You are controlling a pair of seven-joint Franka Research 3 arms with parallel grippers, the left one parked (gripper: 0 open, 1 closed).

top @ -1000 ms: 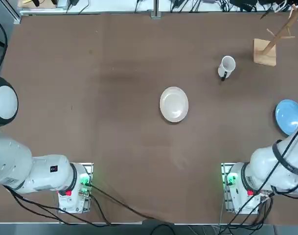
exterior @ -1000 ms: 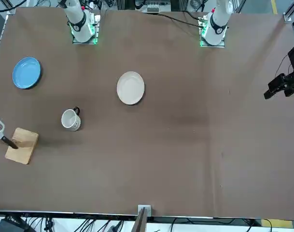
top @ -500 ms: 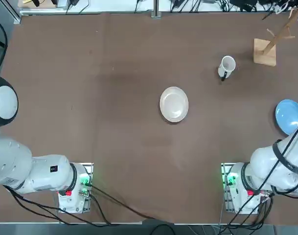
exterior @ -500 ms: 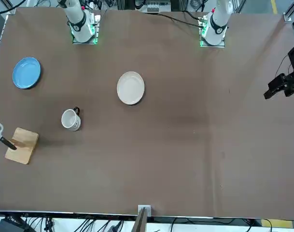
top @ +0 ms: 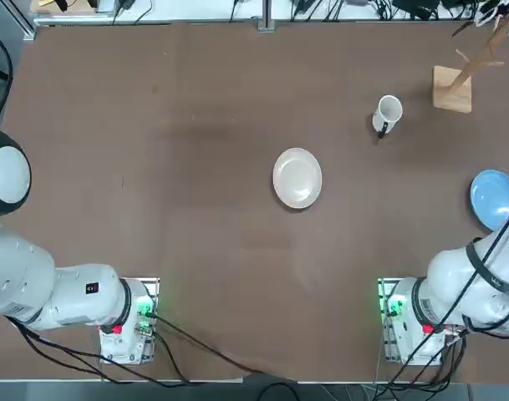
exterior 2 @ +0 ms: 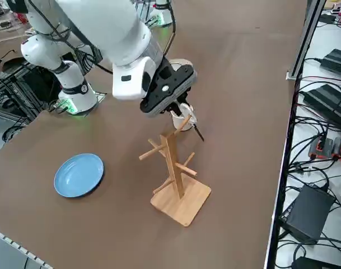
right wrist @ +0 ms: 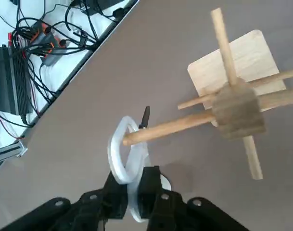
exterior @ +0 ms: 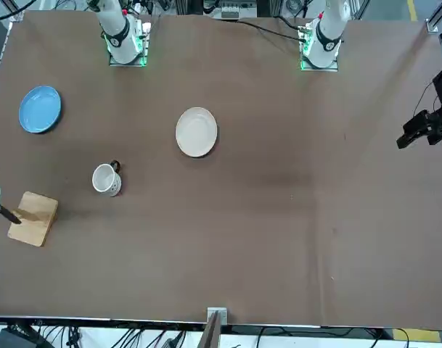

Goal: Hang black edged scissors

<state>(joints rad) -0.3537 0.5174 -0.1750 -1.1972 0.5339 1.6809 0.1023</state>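
My right gripper (right wrist: 136, 192): I squeeze tight on the black edged scissors (right wrist: 129, 163), up by the top of the wooden rack (exterior 2: 173, 168).
Scissors: one loop sits around the tip of a rack peg (right wrist: 170, 126).
Rack: stands at the table (exterior 2: 237, 78) corner.
Nearby: white mug (top: 387, 114), blue plate (exterior 2: 79, 175).

No text, label, brand, number or sign can be read on anything shown on or around the worktop.

Two plates (top: 297, 178) (top: 495, 199), one mug (top: 387, 114), one rack (exterior 2: 174, 171), one scissors (right wrist: 128, 166).
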